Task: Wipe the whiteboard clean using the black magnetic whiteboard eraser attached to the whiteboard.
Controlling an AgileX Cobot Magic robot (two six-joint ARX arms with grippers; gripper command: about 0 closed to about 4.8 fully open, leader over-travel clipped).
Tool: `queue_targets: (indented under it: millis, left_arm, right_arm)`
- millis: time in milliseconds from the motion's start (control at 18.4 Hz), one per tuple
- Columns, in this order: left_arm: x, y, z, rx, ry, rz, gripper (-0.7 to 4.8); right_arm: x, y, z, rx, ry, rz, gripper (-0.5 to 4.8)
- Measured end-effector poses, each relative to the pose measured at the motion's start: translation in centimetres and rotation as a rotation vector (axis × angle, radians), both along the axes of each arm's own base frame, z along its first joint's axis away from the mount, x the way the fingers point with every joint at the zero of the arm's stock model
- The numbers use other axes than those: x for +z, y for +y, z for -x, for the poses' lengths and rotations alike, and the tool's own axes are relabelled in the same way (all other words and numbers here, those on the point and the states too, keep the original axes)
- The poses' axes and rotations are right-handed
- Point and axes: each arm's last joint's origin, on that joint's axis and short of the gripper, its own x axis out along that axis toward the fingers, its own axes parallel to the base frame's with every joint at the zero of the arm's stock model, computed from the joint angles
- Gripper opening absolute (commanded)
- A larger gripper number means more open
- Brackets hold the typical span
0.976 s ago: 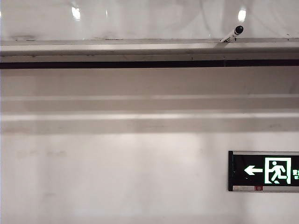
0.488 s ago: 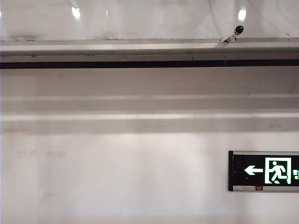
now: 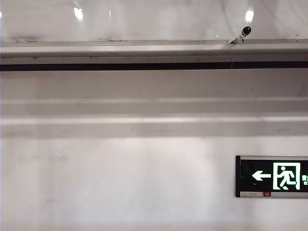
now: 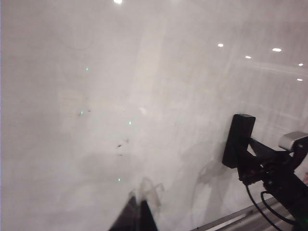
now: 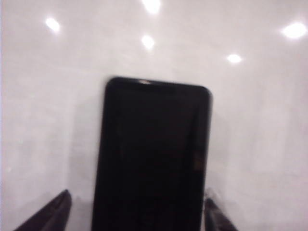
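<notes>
The whiteboard [image 3: 144, 19] fills the top strip of the exterior view above its grey rail [image 3: 144, 50]; neither gripper shows there. In the right wrist view the black eraser [image 5: 154, 144] lies flat on the glossy whiteboard [image 5: 43, 120]. My right gripper [image 5: 137, 197] is open and straddles it, with a clear gap at one finger [image 5: 55, 214]. The left wrist view shows the whiteboard [image 4: 120, 72] with faint dark marks [image 4: 121, 143]. My left gripper [image 4: 138, 216] is shut and empty, close to the board. The eraser [image 4: 238, 139] stands to its side, ahead of the right arm [image 4: 284, 178].
A white marker with a black cap [image 3: 240, 34] leans on the rail. Below the rail is matte wall [image 3: 120, 183] with a black green-lit exit sign [image 3: 272, 176] at the lower right. The rail's edge [image 4: 231, 222] shows under the right arm.
</notes>
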Motion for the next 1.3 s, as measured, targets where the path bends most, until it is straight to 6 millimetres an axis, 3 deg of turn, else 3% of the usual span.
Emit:
queue_targets:
  millis: [163, 271, 325, 380, 434, 651, 814, 1031, 1302]
  left_arm:
    - [0.0, 0.0, 0.1, 0.0, -0.001, 0.0, -0.06]
    - [0.1, 0.1, 0.5, 0.0, -0.003, 0.001, -0.06]
    - [0.2, 0.3, 0.9, 0.0, -0.013, 0.004, -0.06]
    - [0.3, 0.4, 1.2, 0.001, -0.022, 0.005, -0.06]
    - [0.4, 0.5, 1.6, 0.001, -0.029, 0.006, -0.06]
    - [-0.3, 1.0, 3.3, 0.015, 0.024, -0.055, -0.06]
    - [-1.3, 1.8, 5.9, 0.061, 0.001, -0.078, -0.06]
    - [-5.2, 2.8, 8.7, 0.125, -0.011, -0.098, -0.06]
    - [-11.0, 3.4, 9.8, 0.206, 0.071, -0.109, -0.06]
  right_arm:
    - [0.9, -0.1, 1.3, 0.003, -0.017, -0.002, 3.37]
    - [2.9, -0.1, 4.2, 0.026, -0.073, -0.009, 3.22]
    - [4.1, -0.4, 6.3, 0.035, -0.109, -0.012, 2.4]
    - [5.3, -0.7, 8.4, 0.037, -0.148, -0.018, 0.93]
    - [6.2, -1.2, 10.4, 0.034, -0.164, -0.022, -0.08]
    - [6.7, -2.3, 16.4, 0.049, -0.015, -0.023, -0.01]
    - [3.9, -2.9, 19.3, 0.049, 0.162, 0.0, -0.01]
    - [-1.7, -3.3, 21.5, 0.053, 0.217, 0.01, -0.01]
    - [-8.8, -3.0, 21.9, 0.191, 0.323, 0.032, -0.01]
